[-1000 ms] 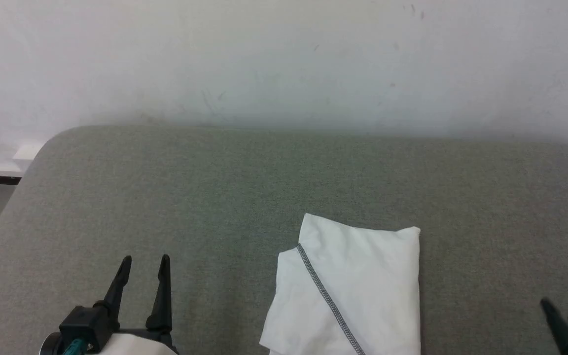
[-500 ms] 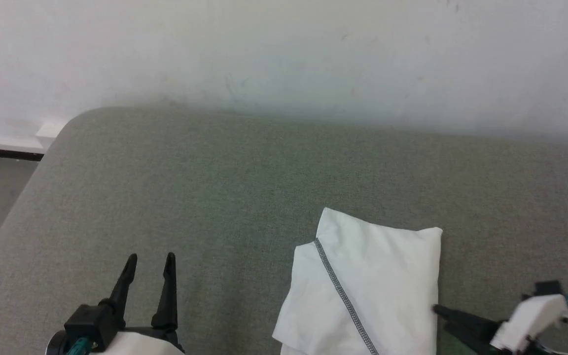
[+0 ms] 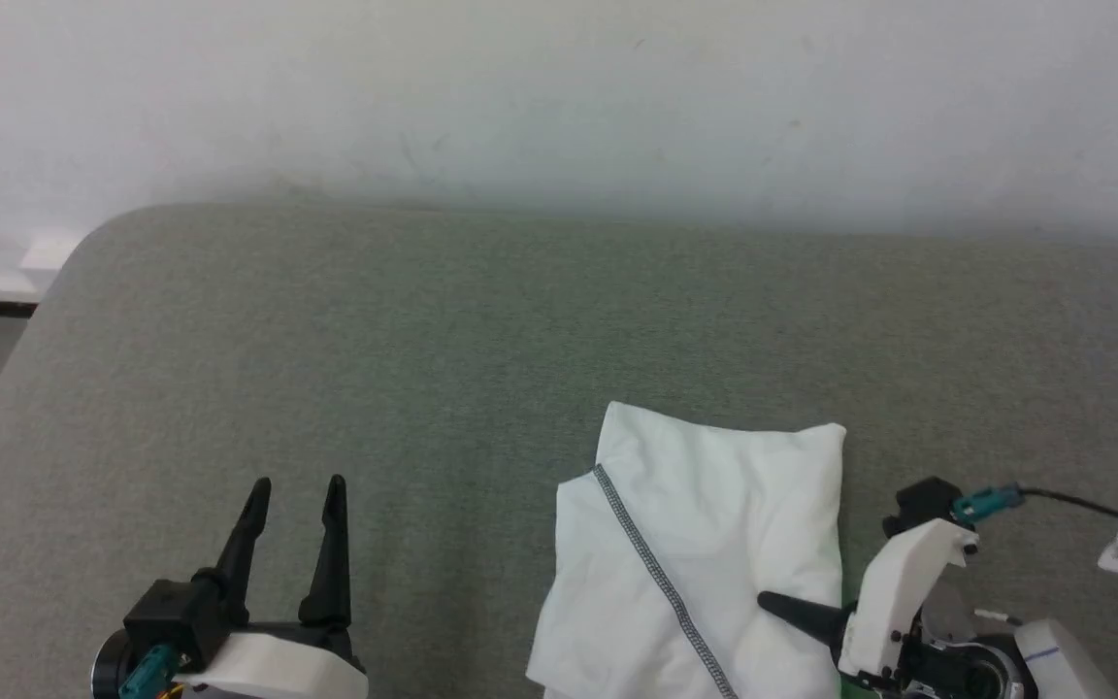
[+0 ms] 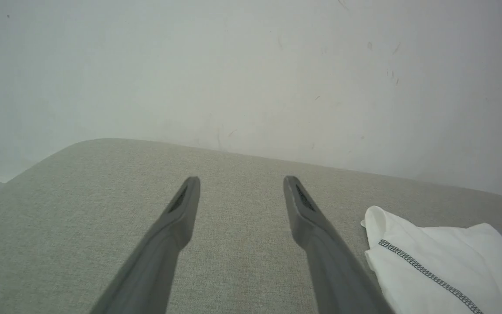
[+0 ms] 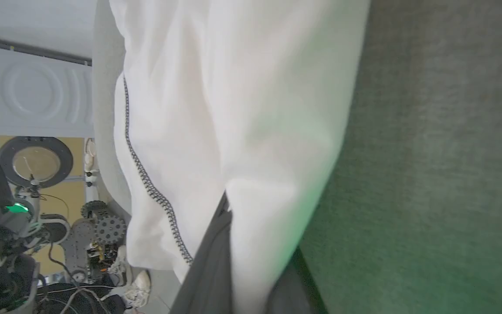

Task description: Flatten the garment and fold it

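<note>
1. Right gripper [image 3: 778, 610], head view: a second ago it sat in the lower right corner, well clear. Now its upper finger lies on top of the garment [image 3: 714, 505] at the right edge. The folded white garment lies right of centre on the grey-green cushion [image 3: 375, 369]. The left gripper [image 3: 298, 482] stays spread and empty at lower left.
2. Left wrist view: its fingers stand wide apart over bare cushion, with the garment near on their right.
3. Right wrist view: the fingers are nearly together, pinching a fold of the garment.
</note>
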You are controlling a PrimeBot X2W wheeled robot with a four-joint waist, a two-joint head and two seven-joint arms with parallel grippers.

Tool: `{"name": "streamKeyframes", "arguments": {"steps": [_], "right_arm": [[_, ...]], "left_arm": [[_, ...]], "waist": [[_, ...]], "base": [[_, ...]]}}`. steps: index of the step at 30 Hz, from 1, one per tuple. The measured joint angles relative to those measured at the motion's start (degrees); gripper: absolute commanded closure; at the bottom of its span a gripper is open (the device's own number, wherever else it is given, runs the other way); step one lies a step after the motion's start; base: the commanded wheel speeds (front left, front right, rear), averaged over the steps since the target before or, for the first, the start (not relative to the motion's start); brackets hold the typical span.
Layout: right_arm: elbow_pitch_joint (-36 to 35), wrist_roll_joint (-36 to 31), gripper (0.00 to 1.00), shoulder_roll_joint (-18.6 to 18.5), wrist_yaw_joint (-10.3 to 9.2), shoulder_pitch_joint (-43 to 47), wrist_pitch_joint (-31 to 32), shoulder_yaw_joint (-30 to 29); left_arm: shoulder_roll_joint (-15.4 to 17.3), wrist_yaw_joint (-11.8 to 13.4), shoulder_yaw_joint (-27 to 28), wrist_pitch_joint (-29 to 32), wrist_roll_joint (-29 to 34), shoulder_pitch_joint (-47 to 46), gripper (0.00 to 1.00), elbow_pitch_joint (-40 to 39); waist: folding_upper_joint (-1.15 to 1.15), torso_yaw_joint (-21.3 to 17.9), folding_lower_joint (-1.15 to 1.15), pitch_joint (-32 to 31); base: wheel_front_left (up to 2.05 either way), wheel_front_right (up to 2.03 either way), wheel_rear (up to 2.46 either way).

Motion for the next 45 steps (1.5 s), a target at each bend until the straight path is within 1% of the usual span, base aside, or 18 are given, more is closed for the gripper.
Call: {"name": "streamKeyframes", "arguments": {"steps": [1, 4, 8, 12, 15, 18, 22, 28, 33, 37, 39, 40, 41, 42, 45], "right_arm": [[-1.4, -1.8, 1.0, -1.4, 0.0, -0.1, -0.9, 2.4], [-5.3, -9.2, 1.0, -7.1, 0.01, -0.9, -3.3, 10.6], [-9.3, -17.5, 1.0, -14.8, 0.05, -2.2, -4.9, 18.3], [-10.9, -21.8, 1.0, -20.6, 0.07, -4.8, -5.1, 21.1], [-10.9, -23.4, 1.0, -23.4, 0.08, -7.4, -5.2, 21.8], [-9.5, -24.6, 1.0, -25.4, 0.08, -10.2, -5.2, 22.3], [-5.1, -25.5, 1.0, -27.5, 0.07, -14.0, -7.9, 21.2], [4.2, -27.9, 1.0, -28.4, 0.08, -19.7, -14.2, 18.8], [13.9, -31.4, 1.0, -27.8, 0.08, -24.9, -20.3, 13.5], [20.7, -34.4, 1.0, -26.3, 0.09, -28.7, -25.8, 9.2], [23.9, -36.5, 1.0, -25.7, 0.09, -30.4, -29.9, 6.4], [25.2, -37.5, 0.71, -25.4, 0.09, -31.1, -32.4, 5.1], [26.8, -38.4, 0.52, -25.0, 0.09, -31.8, -34.1, 3.6], [28.4, -39.3, 0.0, -24.4, 0.08, -32.5, -35.2, 2.4], [31.2, -43.3, 0.0, -23.6, 0.08, -32.8, -41.7, -0.7]], "left_arm": [[0.0, 0.0, 0.0, 0.0, 0.0, 0.0, 0.0, 0.0], [-0.1, 0.0, 0.2, 0.0, 0.0, 0.0, 0.0, -0.1], [-0.3, 0.0, 0.3, 0.0, -0.3, 0.1, 0.0, -0.4], [-0.4, 0.0, 0.9, 0.0, -0.5, 0.1, 0.0, -1.3], [-0.5, 0.0, 1.3, 0.0, -1.1, -0.2, 0.0, -2.3], [-0.4, 0.0, 1.4, 0.0, -1.3, -1.6, 0.0, -3.2], [0.7, 0.0, 0.4, 0.0, -0.8, -5.2, 0.0, -4.4], [5.2, -0.1, -2.9, 0.3, 0.9, -11.6, 0.0, -5.0], [7.5, -0.1, -5.1, 1.0, 0.9, -16.1, 0.0, -5.6], [8.0, -0.1, -6.5, 1.2, 0.9, -18.4, 0.0, -5.8], [8.1, -0.1, -7.3, 1.2, 0.9, -19.4, 0.0, -5.8], [8.1, -0.1, -7.6, 1.1, 0.9, -19.9, 0.0, -5.7], [8.2, -0.1, -7.9, 1.1, 0.8, -20.2, 0.0, -5.6], [8.2, -0.1, -8.0, 1.1, 0.8, -20.4, 0.0, -5.5], [8.2, -0.1, -8.0, 0.8, 0.4, -20.7, 0.0, -4.8]], "waist": [[0.0, -0.5, 0.0, 0.0], [0.0, -2.4, 0.0, -0.2], [0.0, -5.4, -0.01, -0.4], [0.0, -9.0, -0.01, 0.0], [0.0, -12.1, -0.01, 0.8], [0.0, -15.3, 0.0, 2.2], [0.0, -18.9, 0.0, 5.3], [0.0, -22.5, 0.01, 11.8], [0.0, -24.3, 0.01, 17.6], [0.0, -25.2, 0.01, 21.8], [0.0, -25.5, 0.01, 23.6], [0.0, -25.5, 0.01, 24.4], [0.0, -25.6, 0.01, 25.2], [0.0, -25.6, 0.01, 25.8], [0.0, -25.2, 0.01, 27.0]], "base": [[0.0, 0.0, 0.0], [0.0, 0.0, 0.0], [0.0, 0.0, 0.0], [0.0, 0.0, 0.0], [0.0, 0.0, 0.0], [0.0, 0.0, 0.0], [0.0, 0.0, 0.0], [0.0, 0.0, 0.0], [0.0, 0.0, 0.0], [0.0, 0.0, 0.0], [0.0, 0.0, 0.0], [0.0, 0.0, 0.0], [0.0, 0.0, 0.0], [0.0, 0.0, 0.0], [0.0, 0.0, 0.0]]}}
